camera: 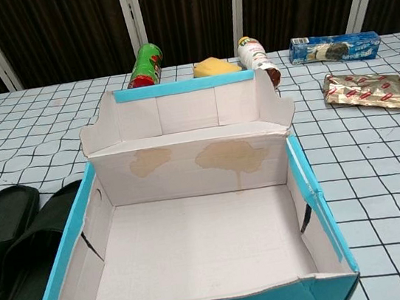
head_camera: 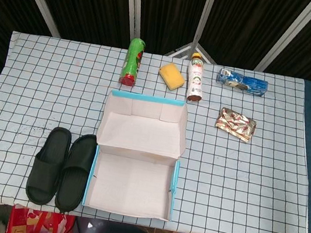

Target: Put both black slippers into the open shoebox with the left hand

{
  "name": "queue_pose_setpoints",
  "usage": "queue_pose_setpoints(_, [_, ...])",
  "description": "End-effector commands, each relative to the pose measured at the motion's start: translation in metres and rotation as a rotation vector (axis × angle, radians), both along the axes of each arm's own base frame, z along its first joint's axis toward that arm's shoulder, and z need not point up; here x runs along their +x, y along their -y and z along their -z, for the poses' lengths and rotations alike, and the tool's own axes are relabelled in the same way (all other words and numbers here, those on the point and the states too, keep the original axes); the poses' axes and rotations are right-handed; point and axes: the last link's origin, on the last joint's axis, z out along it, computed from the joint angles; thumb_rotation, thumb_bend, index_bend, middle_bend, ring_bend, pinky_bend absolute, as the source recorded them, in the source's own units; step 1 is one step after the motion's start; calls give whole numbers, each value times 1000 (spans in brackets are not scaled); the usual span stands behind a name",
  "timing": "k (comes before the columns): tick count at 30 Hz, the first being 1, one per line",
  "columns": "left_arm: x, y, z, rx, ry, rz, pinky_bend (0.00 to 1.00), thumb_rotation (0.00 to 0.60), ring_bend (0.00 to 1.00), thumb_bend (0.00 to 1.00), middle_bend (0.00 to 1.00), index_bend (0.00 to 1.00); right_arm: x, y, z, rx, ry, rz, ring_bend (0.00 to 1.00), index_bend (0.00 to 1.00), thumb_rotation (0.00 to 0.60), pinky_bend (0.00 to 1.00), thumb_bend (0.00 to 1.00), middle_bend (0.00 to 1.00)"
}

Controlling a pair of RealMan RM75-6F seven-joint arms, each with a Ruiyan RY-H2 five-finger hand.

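Left hand: only a fingertip in sight, at the left edge of the head view; cannot tell whether spread or pressed together, but not pinching anything. Same for right hand, at the right edge. With the hands barely in sight, places given by the side each hand serves.

Both slippers on the left hand's side of the table (head_camera: 251, 185), lying sole-down, parallel and touching along their length: outer slipper (head_camera: 48, 164) furthest out, inner slipper (head_camera: 77, 170) hard against the blue left wall of the shoebox (head_camera: 130, 183). Shoebox open and bare inside, lid (head_camera: 142, 126) folded back on the far side. Neither slipper boxed yet; task judged not begun.

Beyond and beside the lid, running from the left hand's side to the right hand's: green can (head_camera: 132, 61), yellow sponge (head_camera: 172, 76), spray bottle (head_camera: 195, 77), blue packet (head_camera: 242, 82), foil packet (head_camera: 236, 124).

Risks, as judged:
- Taking the inner slipper first leaves little finger room between box wall and outer slipper; likely to shove the light cardboard box sideways.
- Gripping one slipper may drag its touching twin off the near table edge.
- Lifting too low risks catching the box wall and tipping it.
- Soft slipper may sag and slip from a shallow pinch.
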Motion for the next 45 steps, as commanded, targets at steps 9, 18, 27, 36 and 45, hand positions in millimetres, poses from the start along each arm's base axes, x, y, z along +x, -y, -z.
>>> queue_pose_setpoints(9, [5,0,4,-28,2,21,0,600,0,393,0,37,-2,-3,-3,-7,2,12,133,88,600,36,308,98])
queue_pose_setpoints(18, [5,2,3,-34,3,20,0,600,0,382,0,37,-5,-3,3,69,-66,48,133,88,600,36,308,98])
queue_pose_setpoints(27, [7,1,8,-63,1,23,0,600,0,378,0,36,-7,-3,4,121,-81,98,133,88,600,36,308,98])
queue_pose_setpoints(36, [19,39,33,-300,-23,-49,0,600,0,236,0,0,-6,-2,8,131,-83,92,133,88,600,36,308,98])
queue_pose_setpoints(45, [8,72,78,-390,-147,-95,0,600,0,185,32,0,-5,-3,8,141,-65,84,133,88,600,36,308,98])
